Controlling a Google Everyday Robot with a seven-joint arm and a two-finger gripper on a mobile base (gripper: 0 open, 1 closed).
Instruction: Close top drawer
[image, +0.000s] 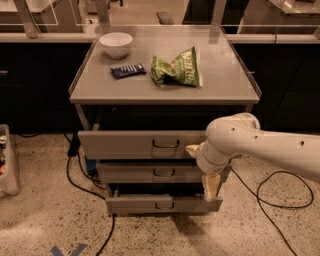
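The top drawer (125, 145) is a wide grey front with a small dark loop handle (165, 144), just under the grey cabinet top (225, 85). It stands out a little further than the middle drawer (135, 173), with a dark gap above it. Its floor is hidden. My gripper (201, 167), on a white arm (270, 145) coming in from the right, is against the right end of the top drawer's front, just right of the handle.
A white bowl (116, 44), a dark snack bar (128, 70) and a green chip bag (177, 69) lie on the cabinet top. The bottom drawer (150, 204) stands slightly out. Black cables (80, 180) trail on the speckled floor on both sides. A bin (7, 165) stands at the left.
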